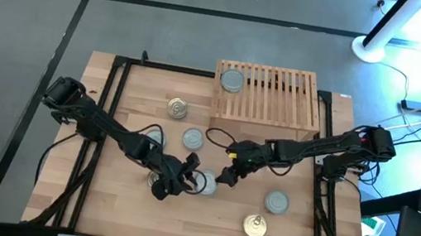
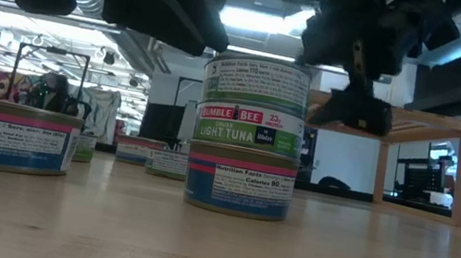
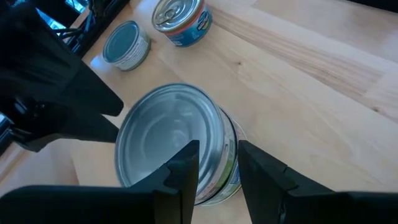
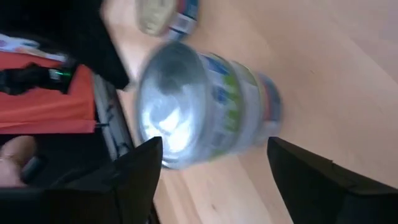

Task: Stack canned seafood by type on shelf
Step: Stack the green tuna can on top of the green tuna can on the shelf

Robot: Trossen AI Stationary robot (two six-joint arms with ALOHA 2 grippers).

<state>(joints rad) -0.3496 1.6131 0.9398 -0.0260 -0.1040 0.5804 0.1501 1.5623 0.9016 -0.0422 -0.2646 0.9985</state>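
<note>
Reading "Bumble Bee Chunk Light Tuna", the top tin (image 2: 254,103) (stacked on another) sits near the plank tabletop's (image 1: 294,227) middle; right gripper (image 1: 226,175) fingers apart, left gripper (image 1: 173,181) fingers unclear.

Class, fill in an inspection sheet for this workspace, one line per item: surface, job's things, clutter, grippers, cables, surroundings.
Surface: plank tabletop, bare wood.
Job's things: three-tin stack mid-table; one tin on the slatted shelf; loose tins.
Clutter: nothing seen.
Grippers: left gripper beside the stack, fingers nearly together; right gripper open, fingers to the right of the stack, clear of it.
Cables: leads on the floor right of the table.
Surroundings: white stand base; room behind.
</note>
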